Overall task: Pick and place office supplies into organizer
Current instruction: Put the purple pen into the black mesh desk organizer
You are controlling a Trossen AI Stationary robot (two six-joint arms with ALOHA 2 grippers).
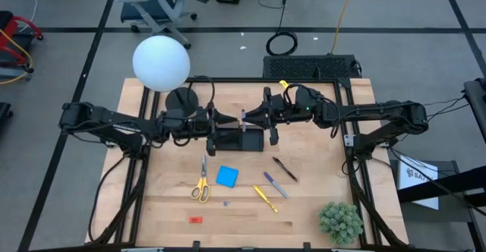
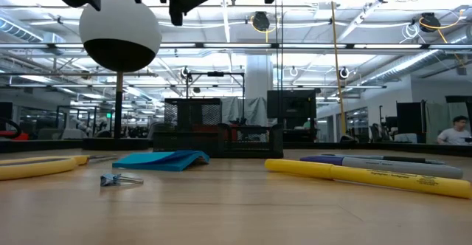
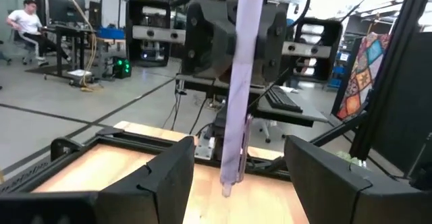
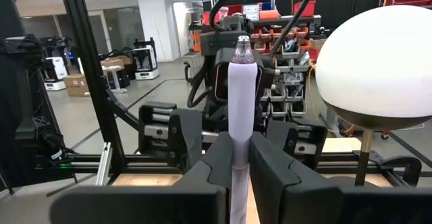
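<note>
Above the organizer [image 1: 239, 140], at the desk's [image 1: 167, 214] back middle, a pale purple-grey pen [image 4: 241, 109] stands upright, clamped in the right gripper [image 4: 241, 163]. Facing it, the left gripper [image 3: 233, 183] is spread wide, fingers apart from the pen. On open wood nearer the front lie scissors [image 1: 202, 182], blue pad [image 1: 226, 177], three more pens [image 1: 275, 184], red piece [image 1: 196, 219]. Lamp [image 1: 161, 64] stands just behind the left gripper; plant ball [image 1: 339, 222] sits in the front right corner.
</note>
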